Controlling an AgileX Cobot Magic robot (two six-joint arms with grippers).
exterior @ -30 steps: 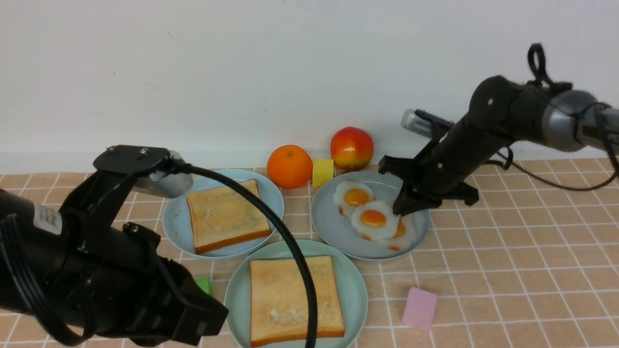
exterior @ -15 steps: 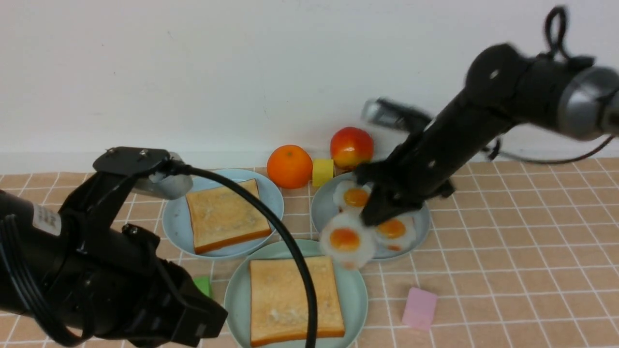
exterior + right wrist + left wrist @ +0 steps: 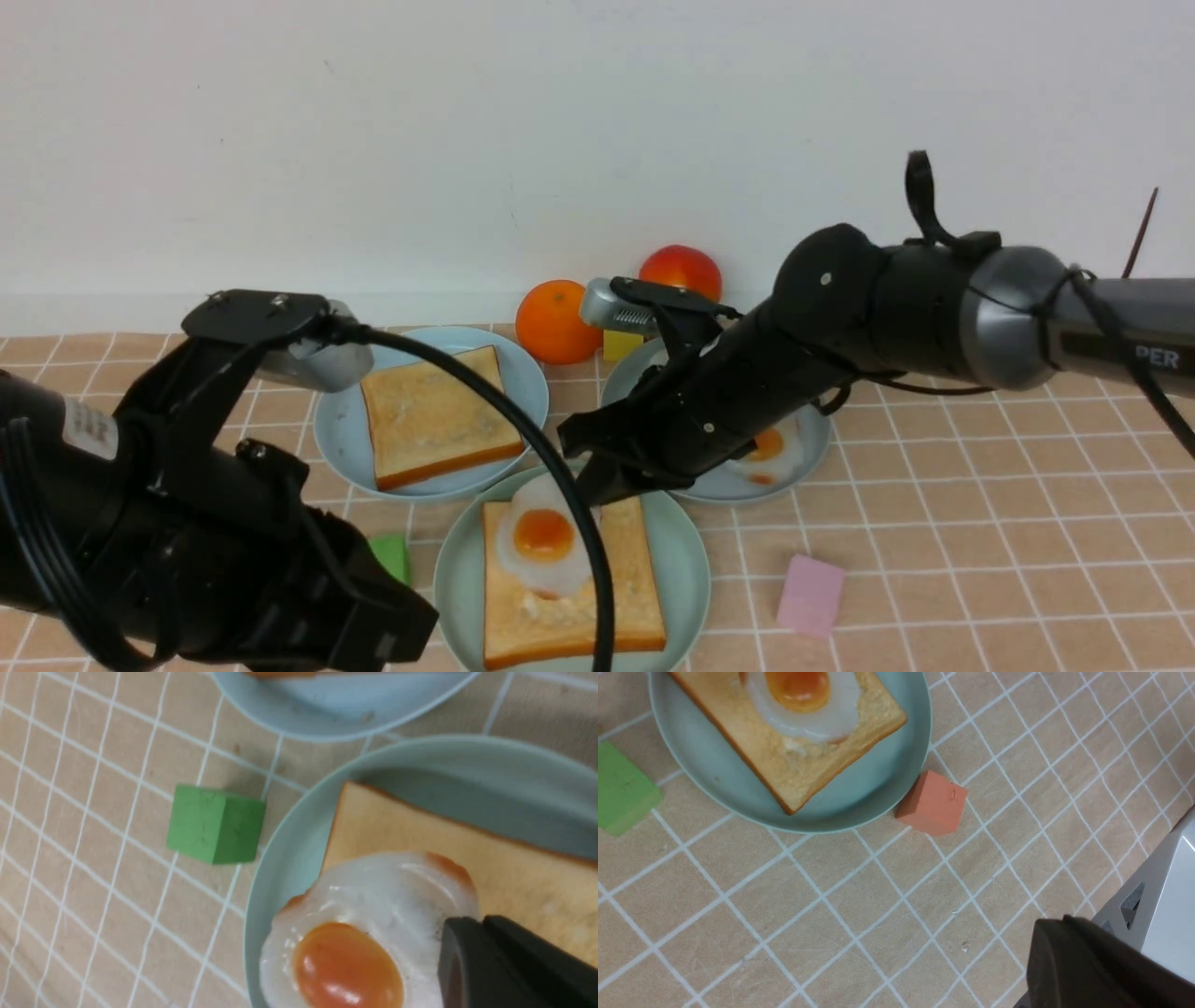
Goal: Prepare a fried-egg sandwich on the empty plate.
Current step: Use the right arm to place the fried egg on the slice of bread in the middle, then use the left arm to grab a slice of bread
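Three plates stand close together on the tiled counter (image 3: 980, 560). The nearest, the mint-green plate (image 3: 686, 569), holds one toast slice (image 3: 635, 579) lying flat, and a fried egg (image 3: 541, 546) rests yolk-up on the far-left part of that slice. No second slice covers it, so the sandwich is only half built.

The right pincer (image 3: 593, 490) reaches in low from the right, its dark tip (image 3: 490, 961) at the egg's white edge. Whether it grips the egg or has let go, I cannot tell.

Behind and to the left, the sky-blue plate (image 3: 336, 439) carries the other toast slice (image 3: 439, 415), which fills most of it. Behind and to the right, the grey-blue plate (image 3: 719, 481) shows one more egg (image 3: 770, 448). The right arm hides the rest of that plate.

An orange (image 3: 555, 322) and a red fruit (image 3: 681, 271) sit by the wall behind the plates. A green block (image 3: 392, 557) lies just left of the mint-green plate, and a pink block (image 3: 810, 595) lies to its right.

The left pincer (image 3: 1064, 952) hangs above bare counter near the front, closed and holding nothing.
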